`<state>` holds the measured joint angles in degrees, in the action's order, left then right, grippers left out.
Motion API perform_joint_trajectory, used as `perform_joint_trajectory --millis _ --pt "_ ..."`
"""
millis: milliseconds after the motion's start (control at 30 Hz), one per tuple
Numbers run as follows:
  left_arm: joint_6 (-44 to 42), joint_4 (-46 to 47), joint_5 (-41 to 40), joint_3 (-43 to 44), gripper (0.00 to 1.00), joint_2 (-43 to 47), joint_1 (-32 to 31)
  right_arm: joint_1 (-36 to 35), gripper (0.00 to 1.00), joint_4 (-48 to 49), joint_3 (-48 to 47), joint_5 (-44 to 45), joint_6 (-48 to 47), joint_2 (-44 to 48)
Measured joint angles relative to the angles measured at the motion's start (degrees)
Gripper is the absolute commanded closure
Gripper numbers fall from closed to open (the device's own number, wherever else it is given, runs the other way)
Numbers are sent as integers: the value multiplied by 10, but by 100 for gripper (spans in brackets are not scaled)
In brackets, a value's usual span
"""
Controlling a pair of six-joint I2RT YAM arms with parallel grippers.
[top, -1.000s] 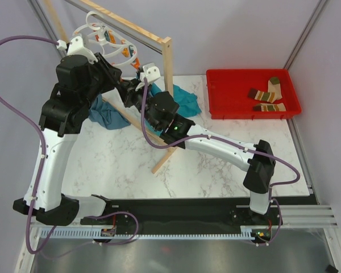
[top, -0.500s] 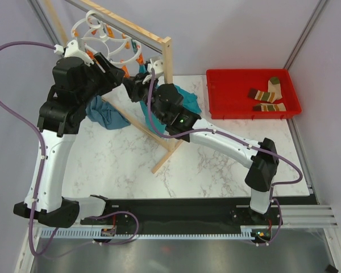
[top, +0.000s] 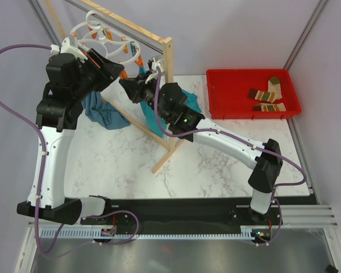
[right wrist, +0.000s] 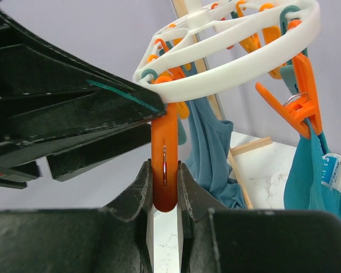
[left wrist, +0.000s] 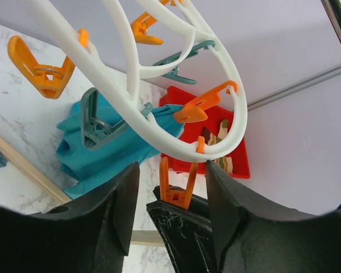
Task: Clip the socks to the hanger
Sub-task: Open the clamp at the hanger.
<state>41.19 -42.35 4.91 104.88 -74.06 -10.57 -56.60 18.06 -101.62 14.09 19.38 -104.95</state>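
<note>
two socks (top: 264, 92) lie in the red bin (top: 233, 96); the right tool (right wrist: 165, 182) clamps an orange clip (right wrist: 165, 142) on the hanger (right wrist: 238, 71), the left tool (left wrist: 171, 173) has its jaws apart.

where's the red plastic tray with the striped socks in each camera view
top external: red plastic tray at upper right, near the table's far right corner.
left wrist: tray right of centre, behind the white plastic ring hanger, partly hidden.
right wrist: not in it.
shared landmark: that hanger, in all three views.
</note>
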Motion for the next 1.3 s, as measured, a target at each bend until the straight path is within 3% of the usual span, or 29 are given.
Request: perform_joint_trajectory --millis 233,533,600,667,767,800,900,933,1100,1133,1300 --pt "10 10 29 -3 53 -10 2 3 100 -1 0 -9 9 1" --pt "10 22 42 -13 54 -9 2 7 100 -1 0 -19 25 1" --pt "10 22 46 -14 63 -10 2 8 100 -1 0 -21 28 1" --pt "10 24 49 -15 67 -10 2 10 100 -1 0 -23 30 1" --pt "10 29 52 -17 85 -9 3 10 100 -1 0 -26 32 2" --pt "9 32 54 -17 98 -9 3 10 100 -2 0 -27 33 2" --pt "5 38 58 -18 98 -9 3 12 98 -6 0 -33 33 3" --pt "5 38 58 -18 98 -9 3 13 88 -7 0 -34 33 4" --pt "6 40 60 -23 98 -7 3 13 56 -18 0 -35 36 8" --pt "6 42 60 -24 98 -7 3 13 40 -21 0 -35 36 9" --pt "6 46 57 -28 98 -4 3 13 17 -56 -5 -37 43 14"
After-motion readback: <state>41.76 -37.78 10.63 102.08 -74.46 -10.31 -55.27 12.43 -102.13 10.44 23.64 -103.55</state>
